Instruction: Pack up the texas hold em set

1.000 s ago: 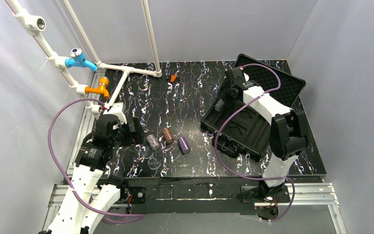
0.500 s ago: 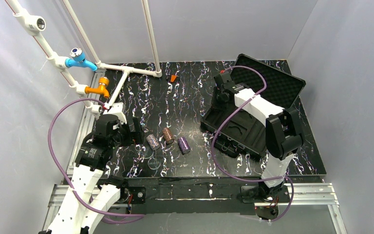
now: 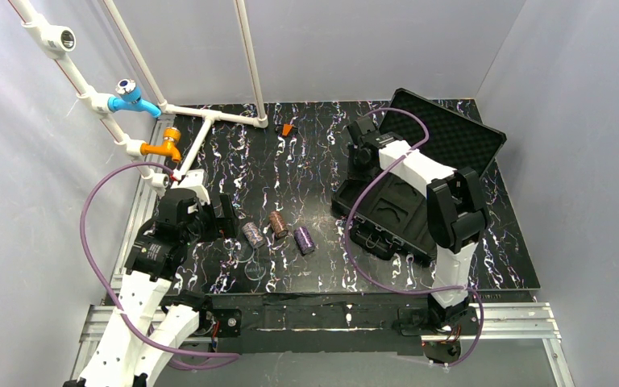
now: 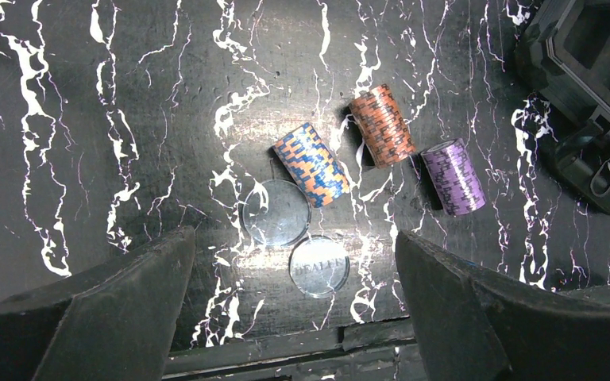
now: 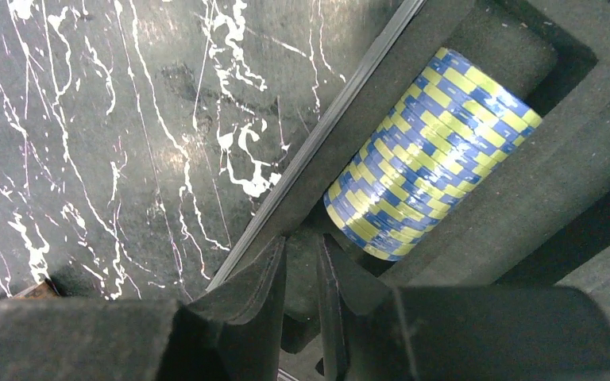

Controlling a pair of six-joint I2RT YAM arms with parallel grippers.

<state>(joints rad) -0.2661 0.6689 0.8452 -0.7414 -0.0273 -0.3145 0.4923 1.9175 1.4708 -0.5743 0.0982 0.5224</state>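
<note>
- Nearest the arm bases, the left gripper (image 4: 294, 242) hasn't budged: jaws spread wide, nothing in them, hanging over the black marble-look table (image 3: 306, 161).
- Right under it are two clear round plastic discs (image 4: 276, 212). Just past those, three loose stacks lie on their sides: the blue-and-orange chip stack (image 4: 311, 163), the reddish-brown chip stack (image 4: 382, 125) and the purple chip stack (image 4: 453, 176). None of them has moved.
- Bare table separates those three from the black hard plastic case (image 3: 395, 214), so sliding or carrying them across looks easy.
- The change: a second ago the right gripper (image 5: 302, 270) was over the tray with wider jaws. It has now dropped lower and shifted slightly left, over the case's left part, jaws pinched nearly together on nothing.
- It left the yellow-and-blue chip stack (image 5: 429, 155) lying in a moulded tray slot. So probably one stowed, three to go.
- Tight spot: that stack sits right by the tray wall, and the fingers hang over the rim.
- Farthest back, the foam-lined lid (image 3: 451, 137) stands open and a small orange piece (image 3: 288, 129) lies well clear.
</note>
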